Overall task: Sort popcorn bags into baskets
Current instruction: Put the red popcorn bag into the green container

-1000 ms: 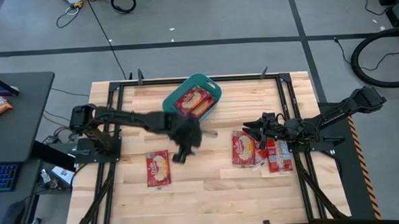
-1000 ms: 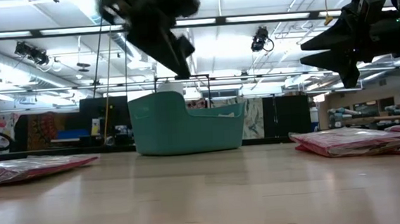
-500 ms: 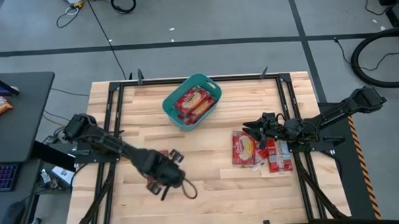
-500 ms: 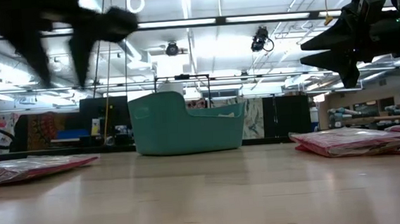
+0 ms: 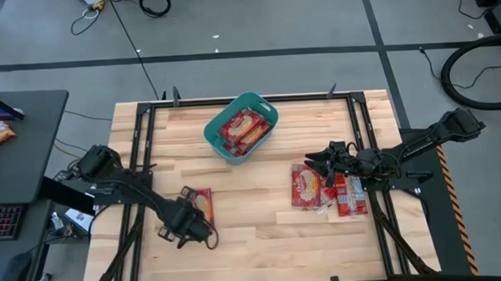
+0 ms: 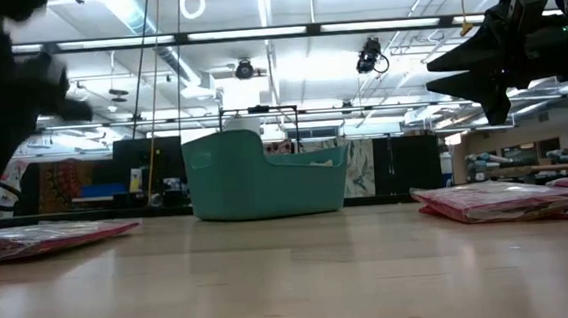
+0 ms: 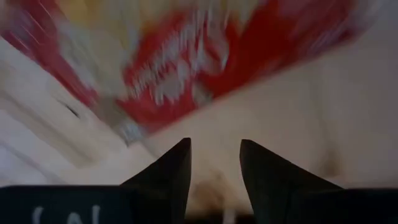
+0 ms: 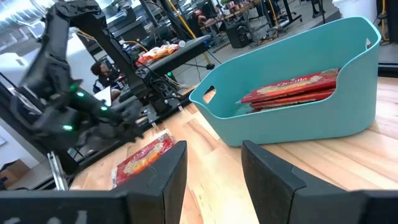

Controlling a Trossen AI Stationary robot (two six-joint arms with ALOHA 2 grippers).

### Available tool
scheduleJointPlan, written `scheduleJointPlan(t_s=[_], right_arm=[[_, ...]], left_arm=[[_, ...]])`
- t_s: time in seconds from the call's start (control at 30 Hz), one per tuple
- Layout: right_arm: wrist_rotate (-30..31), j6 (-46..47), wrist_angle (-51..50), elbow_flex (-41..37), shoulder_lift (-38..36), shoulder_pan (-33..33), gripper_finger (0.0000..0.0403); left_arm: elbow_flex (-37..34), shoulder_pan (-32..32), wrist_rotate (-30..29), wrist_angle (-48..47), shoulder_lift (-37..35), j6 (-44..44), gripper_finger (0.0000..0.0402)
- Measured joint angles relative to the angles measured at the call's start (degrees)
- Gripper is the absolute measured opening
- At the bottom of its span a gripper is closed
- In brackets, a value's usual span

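A teal basket (image 5: 262,114) stands at the table's far middle with red popcorn bags (image 5: 241,128) lying in it; it also shows in the low view (image 6: 265,180) and the right wrist view (image 8: 298,118). One red popcorn bag (image 5: 200,206) lies flat on the near left of the table. My left gripper (image 5: 186,221) is open and empty just at this bag's near left side; its wrist view (image 7: 214,162) shows the blurred bag (image 7: 186,62) right ahead of the fingers. Several bags (image 5: 306,186) lie piled at the right. My right gripper (image 5: 315,161) is open and empty above the table beside that pile.
The bag pile at the right reaches to the right arm's base (image 5: 350,195). Bare wood lies between the basket and the near edge (image 5: 255,242). A desk with a keyboard (image 5: 0,219) stands off the table's left side.
My left gripper has swung fast from beside the basket toward the table's near edge, then toward its left edge, and now stands at the lone bag on the near left. The bag has stayed in place. My right arm has kept still.
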Motion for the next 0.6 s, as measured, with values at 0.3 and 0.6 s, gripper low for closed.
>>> scheduleJointPlan(t_s=[0.3, 0.6], right_arm=[[0.0, 0.0, 0.0, 0.0, 0.0, 0.0, 0.0158], [0.0, 0.0, 0.0, 0.0, 0.0, 0.0, 0.0158]], left_arm=[[-7.0, -1.1, -15.4, -0.1, 0.0, 4.6, 0.0142], [-7.1, -4.9, -15.7, 5.3, 0.0, 8.5, 0.0142]])
